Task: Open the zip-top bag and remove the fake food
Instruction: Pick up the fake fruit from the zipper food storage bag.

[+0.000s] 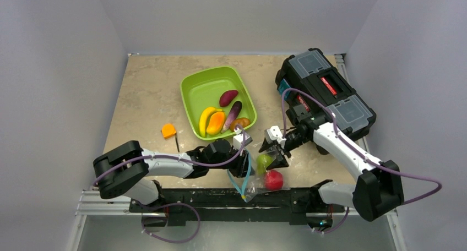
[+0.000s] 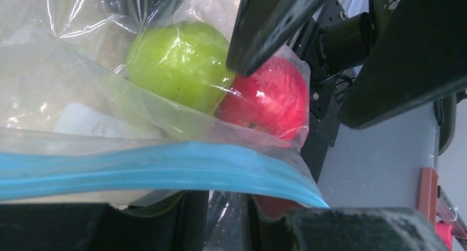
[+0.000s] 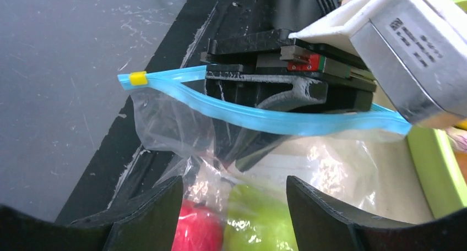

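Marble tabletop [image 1: 143, 97]; crinkly zip-top bag [image 3: 159, 119] blurs pear [image 2: 176, 64] and apple [image 2: 270, 97] inside.

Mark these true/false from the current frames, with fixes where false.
1. The red apple and green pear are inside the zip-top bag. True.
2. The green tray holds nothing. False: a banana, an eggplant and other pieces lie in it.
3. The left gripper is clamped on the bag's blue zip strip. True.
4. The right gripper is shut on the banana. False: its jaws stand open, one on each side of the bagged apple and pear.
5. The orange block sits in the tray. False: it is on the table, left of the tray.
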{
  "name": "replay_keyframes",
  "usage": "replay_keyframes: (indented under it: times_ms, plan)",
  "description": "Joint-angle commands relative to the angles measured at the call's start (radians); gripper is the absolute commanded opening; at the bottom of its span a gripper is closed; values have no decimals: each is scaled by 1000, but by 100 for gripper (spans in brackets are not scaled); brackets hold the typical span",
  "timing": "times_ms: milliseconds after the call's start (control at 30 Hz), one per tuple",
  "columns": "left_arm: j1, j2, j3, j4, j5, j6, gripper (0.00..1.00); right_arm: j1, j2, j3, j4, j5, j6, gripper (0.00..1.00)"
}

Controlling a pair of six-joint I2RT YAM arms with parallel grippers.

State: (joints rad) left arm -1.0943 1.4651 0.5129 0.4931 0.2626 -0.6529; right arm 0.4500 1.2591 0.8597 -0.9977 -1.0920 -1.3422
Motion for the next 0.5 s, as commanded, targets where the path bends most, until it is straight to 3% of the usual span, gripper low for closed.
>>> replay_keyframes:
  times_ms: [0, 233, 467]
  plan:
    - [-3, 12, 10, 95, 28, -36, 25, 55, 27, 10, 75, -27, 74, 68]
    - [-2, -2, 9, 113, 14, -52, 25, 87, 80, 33, 108, -33, 104, 63]
    - [-3, -20, 21, 138, -8, -64, 25, 102, 110, 54, 101, -40, 107, 42]
